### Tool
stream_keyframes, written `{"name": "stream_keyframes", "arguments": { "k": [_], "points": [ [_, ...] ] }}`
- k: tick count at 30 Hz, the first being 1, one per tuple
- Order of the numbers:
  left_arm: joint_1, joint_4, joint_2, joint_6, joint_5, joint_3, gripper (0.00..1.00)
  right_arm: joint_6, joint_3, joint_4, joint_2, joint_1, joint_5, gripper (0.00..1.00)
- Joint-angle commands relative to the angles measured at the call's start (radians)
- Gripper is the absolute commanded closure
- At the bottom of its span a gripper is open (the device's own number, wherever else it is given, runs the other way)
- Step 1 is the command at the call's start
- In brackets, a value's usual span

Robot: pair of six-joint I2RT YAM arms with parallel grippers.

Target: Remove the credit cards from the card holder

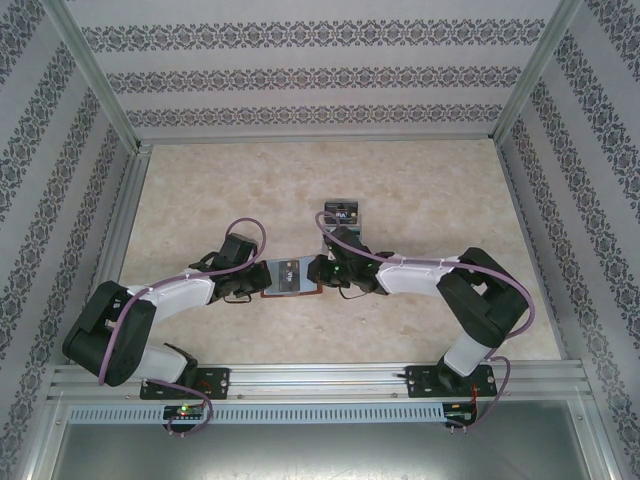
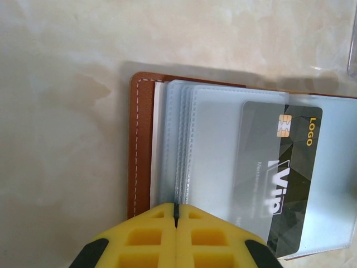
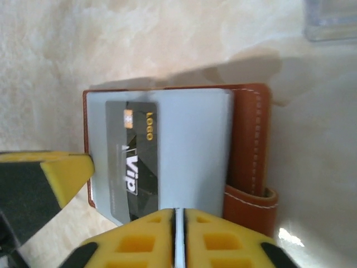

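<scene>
The card holder lies open mid-table between both grippers, its reddish-brown leather framing blue-grey clear sleeves. A dark VIP credit card sits in a sleeve, its end sticking out. My left gripper is shut on the sleeves' near edge beside the leather border. My right gripper is opening at a blue-grey sleeve panel from the opposite side, next to the leather spine and its strap loop. The same card shows left of that panel. A left finger touches the holder's corner.
A second dark card lies in a clear plastic box on the marble-patterned table just beyond the right gripper; its clear edge shows in the right wrist view. Patterned walls and metal posts enclose the table; a metal rail runs along the near edge.
</scene>
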Motion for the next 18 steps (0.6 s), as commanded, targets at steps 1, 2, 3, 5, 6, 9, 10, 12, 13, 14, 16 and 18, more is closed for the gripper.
{"name": "stream_keyframes", "arguments": {
  "k": [1,2,3,5,6,9,10,12,13,14,16,18],
  "points": [
    [0.008,-0.066,0.015,0.018,-0.022,0.007,1.00,-0.056,0.084,-0.029,0.030,0.030,-0.012,0.80],
    [0.009,-0.065,0.016,0.019,-0.020,0.009,1.00,-0.060,0.104,-0.038,0.049,0.035,-0.014,0.78],
    [0.008,-0.065,0.016,0.018,-0.017,0.010,1.00,-0.062,0.122,-0.050,0.068,0.037,-0.013,0.77],
    [0.008,-0.068,0.017,0.019,-0.014,0.012,1.00,-0.065,0.147,-0.064,0.098,0.038,-0.008,0.75],
    [0.008,-0.069,0.019,0.021,-0.013,0.013,1.00,-0.067,0.156,-0.072,0.111,0.038,-0.008,0.74],
    [0.009,-0.072,0.016,0.022,-0.014,0.014,1.00,-0.071,0.173,-0.105,0.132,0.042,0.014,0.73],
    [0.010,-0.073,0.017,0.022,-0.014,0.013,1.00,-0.075,0.174,-0.114,0.135,0.042,0.023,0.72],
    [0.009,-0.072,0.016,0.023,-0.014,0.015,1.00,-0.079,0.171,-0.135,0.133,0.043,0.050,0.71],
    [0.009,-0.071,0.017,0.024,-0.014,0.015,1.00,-0.080,0.168,-0.141,0.134,0.043,0.056,0.71],
    [0.008,-0.071,0.017,0.024,-0.014,0.015,1.00,-0.081,0.165,-0.144,0.135,0.043,0.058,0.70],
    [0.009,-0.070,0.019,0.026,-0.013,0.016,1.00,-0.082,0.162,-0.138,0.146,0.043,0.049,0.70],
    [0.009,-0.069,0.020,0.026,-0.011,0.017,1.00,-0.084,0.168,-0.130,0.163,0.044,0.032,0.70]
  ]
}}
